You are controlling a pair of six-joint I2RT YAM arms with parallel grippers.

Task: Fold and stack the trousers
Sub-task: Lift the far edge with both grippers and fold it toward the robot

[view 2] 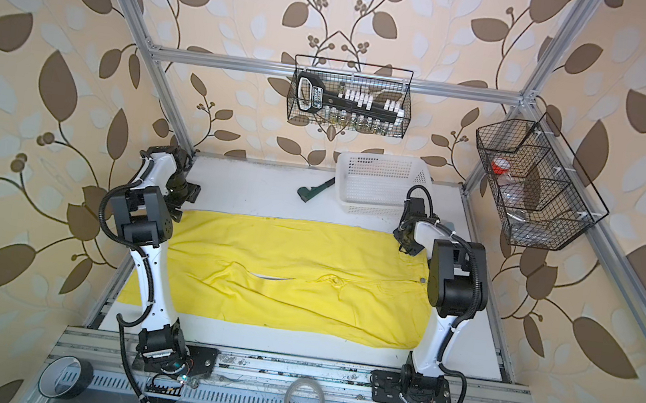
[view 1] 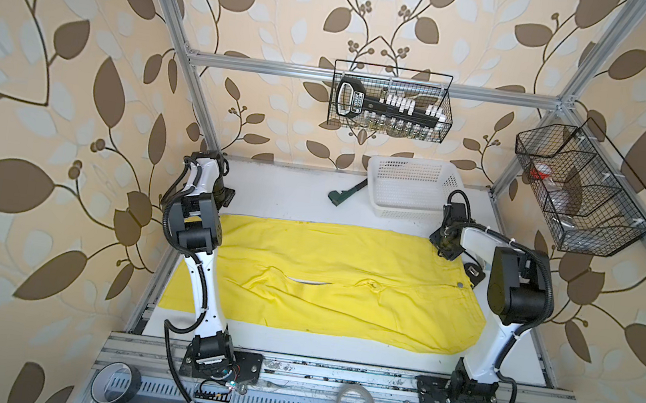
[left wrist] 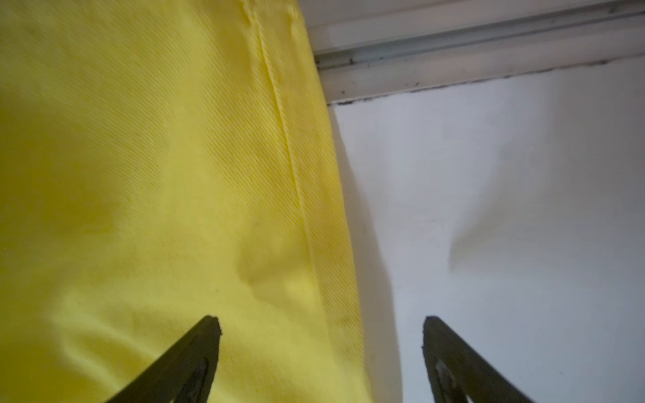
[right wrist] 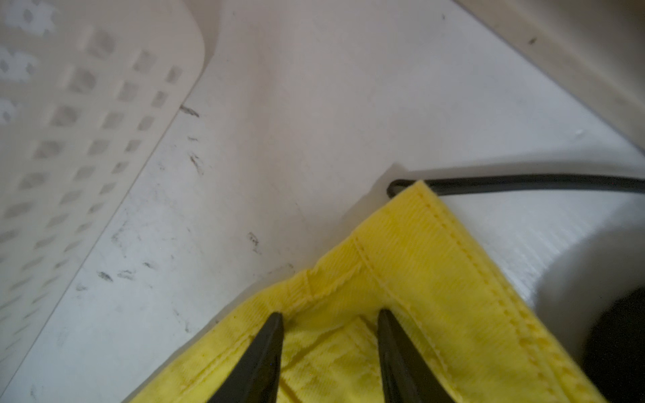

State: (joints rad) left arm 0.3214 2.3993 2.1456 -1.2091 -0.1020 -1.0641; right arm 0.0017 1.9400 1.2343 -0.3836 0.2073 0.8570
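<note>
Right tool [right wrist: 330, 313] straddles trousers [right wrist: 436, 279] waistband corner; left tool [left wrist: 321, 319] straddles edge.

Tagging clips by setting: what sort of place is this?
Probably a robot test booth, not a home: aluminium frame, leaf wallpaper backdrop, left arm and right arm bolted to a front rail.

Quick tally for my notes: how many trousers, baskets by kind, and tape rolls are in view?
Yellow trousers: 1
White plastic basket: 1
Black wire baskets: 2
Tape rolls: 2
Total: 6
</note>
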